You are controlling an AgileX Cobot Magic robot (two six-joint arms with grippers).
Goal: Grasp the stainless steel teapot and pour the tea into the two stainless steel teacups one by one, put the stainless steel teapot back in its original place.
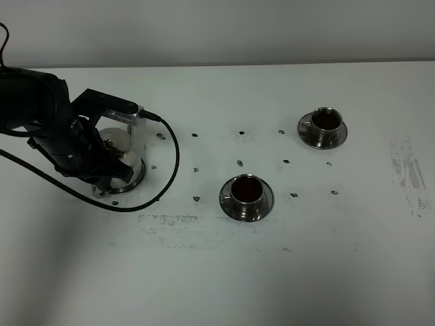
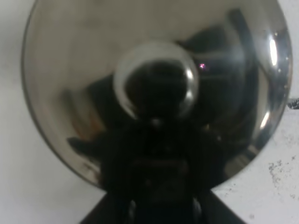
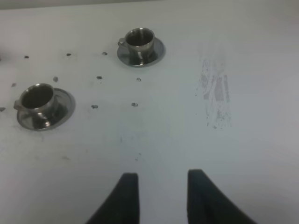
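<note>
Teapot: the stainless steel teapot filled the left wrist view, domed lid and knob close under the camera; in the high view it sat at about 9 o'clock on the table, on the coaster disc whose rim showed beneath its base
Left gripper: the left gripper was down around the pot; whether its fingers were clenched on the handle or released I cannot tell, as the arm hid them
Step in hand: both cups showed dark liquid, so pouring looked done and the pot seemed set back; I judged this the release stage
Next move: likely calls for letting go and lifting straight up, without tipping the pot
Near cup: one teacup on its saucer, at about 6 o'clock of centre
Far cup: the other teacup at about 2 o'clock, well apart from the pot
Right gripper: the right gripper hung with fingers spread, holding nothing
Obstacles: dark specks and the cable just beside the pot
</note>
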